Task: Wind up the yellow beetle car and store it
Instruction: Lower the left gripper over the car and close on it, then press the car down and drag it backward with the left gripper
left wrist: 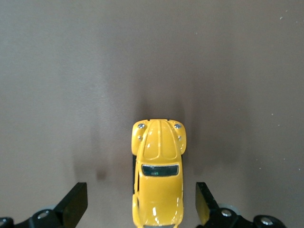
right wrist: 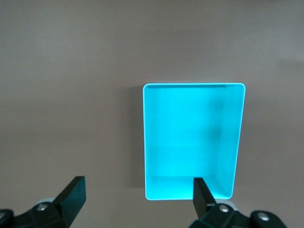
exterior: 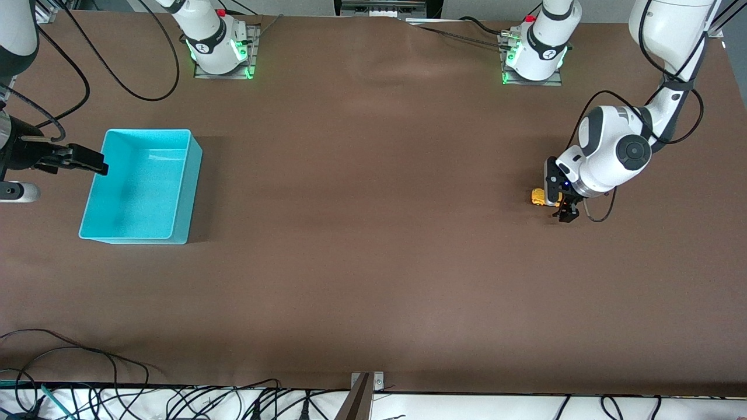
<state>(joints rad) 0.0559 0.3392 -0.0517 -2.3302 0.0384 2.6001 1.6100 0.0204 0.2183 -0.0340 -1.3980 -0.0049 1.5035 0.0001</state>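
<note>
One car (exterior: 537, 196), yellow, stands on the brown desk (exterior: 373, 262) at the left arm's end. One turquoise bin (exterior: 140, 185) stands at the right arm's end, well apart from the car, with bare desk between them. Cables (exterior: 117, 396) lie along the desk edge nearest the front camera.

The left pincer (exterior: 565, 211) is low over the car and hides much of it in the front view. The left wrist view shows what the front view does not: the car (left wrist: 158, 175) lies between the spread fingers (left wrist: 73, 205), with a gap on each side, untouched.

The right pincer (exterior: 87, 161) waits over the bin's rim, open and empty. The right wrist view shows the bin (right wrist: 192, 140) holds nothing.
</note>
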